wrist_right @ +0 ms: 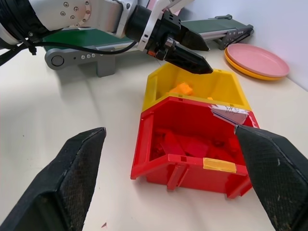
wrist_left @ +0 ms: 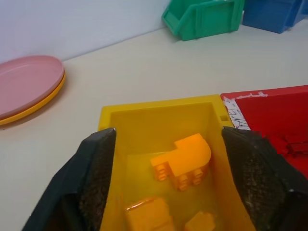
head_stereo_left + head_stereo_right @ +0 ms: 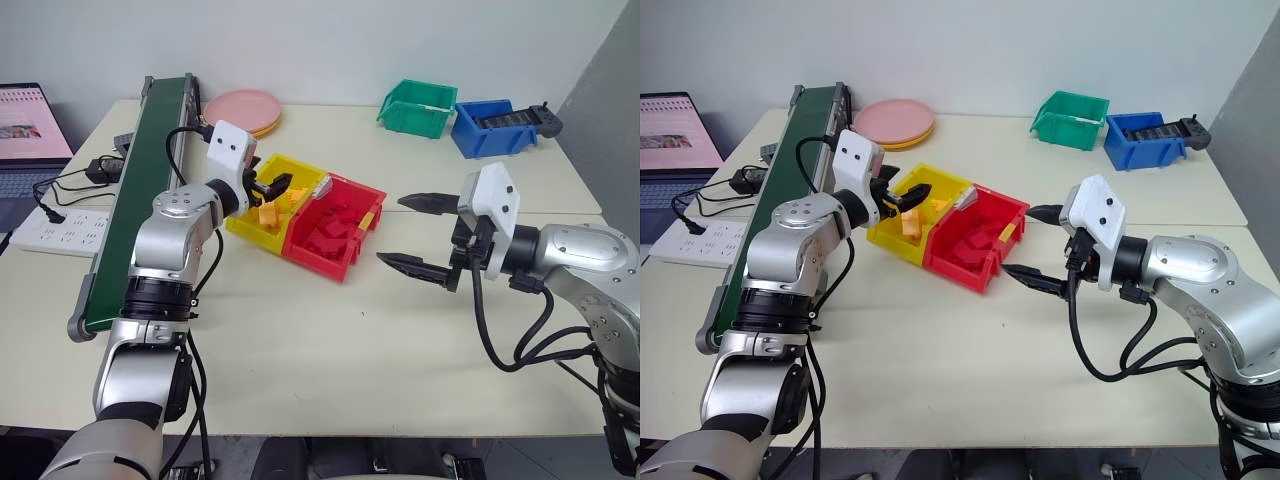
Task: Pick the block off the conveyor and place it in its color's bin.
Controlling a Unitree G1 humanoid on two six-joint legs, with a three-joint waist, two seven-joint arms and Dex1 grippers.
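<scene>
Right end effector (image 3: 412,233) nearest, hovering over bare table (image 3: 330,360) beside the red bin (image 3: 335,233). Its 2 black fingers spread wide, nothing between them. It looks parked clear of the bins, likely so the other arm has room to work.

Left end effector (image 3: 275,186) reaches level across from the conveyor side, tips poised over the yellow bin (image 3: 883,233). In the left wrist view the 2 fingers (image 2: 94,183) stand far apart with nothing gripped; the bin's interior sits framed between them. Judgement: this is the release pose, jaws parted over the matching colour so the piece drops inside rather than on the rim.

The block (image 2: 185,160), yellow-orange, appears just below the open fingers in the yellow bin, clear of both pads. Whether it is resting or falling, cannot tell. At least 2 more yellow-orange pieces lie nearer in the same bin, so which one is the delivered block is a judgement from its position under the jaws.

Red bin joined to the yellow bin's side, holding red bricks; sorting by colour explains the pairing.

Conveyor (image 3: 140,190) runs along the robot's left, belt bare where visible.

Farther: pink plates (image 3: 243,107), green bin (image 3: 418,107), blue bin (image 3: 492,128) at the far edge.
</scene>
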